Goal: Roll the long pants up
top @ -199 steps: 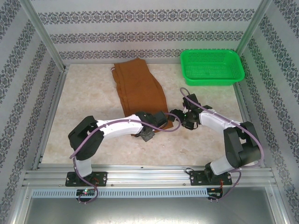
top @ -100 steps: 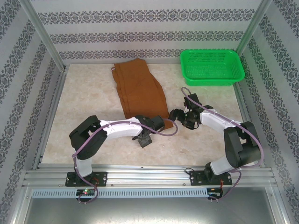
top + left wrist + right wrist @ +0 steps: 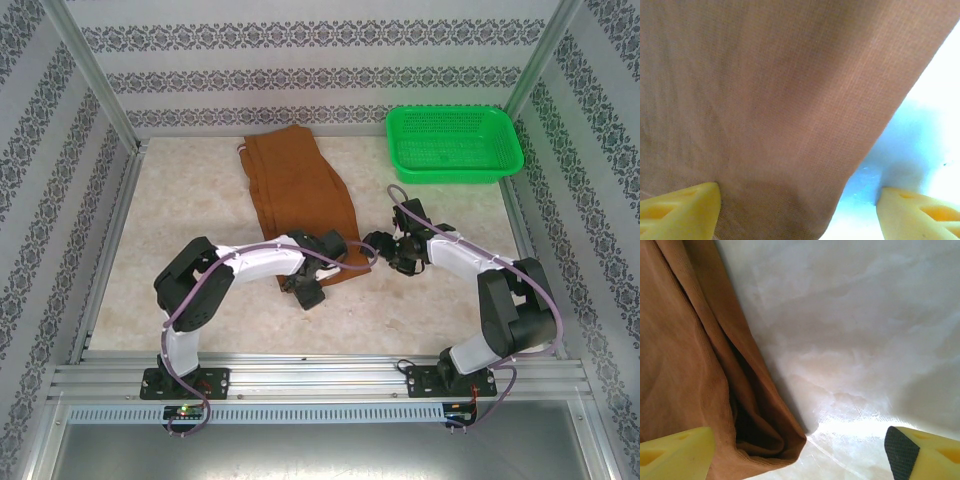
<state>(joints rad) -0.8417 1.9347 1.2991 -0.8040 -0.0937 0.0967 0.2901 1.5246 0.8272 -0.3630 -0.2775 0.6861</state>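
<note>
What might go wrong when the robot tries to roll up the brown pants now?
The left claw is open over just the edge of the pants, so it may pinch too little cloth and slip. The right claw is open mostly over bare table, with the folded corner near one finger, so it could miss. From above, both claws sit close together and might bump.
</note>
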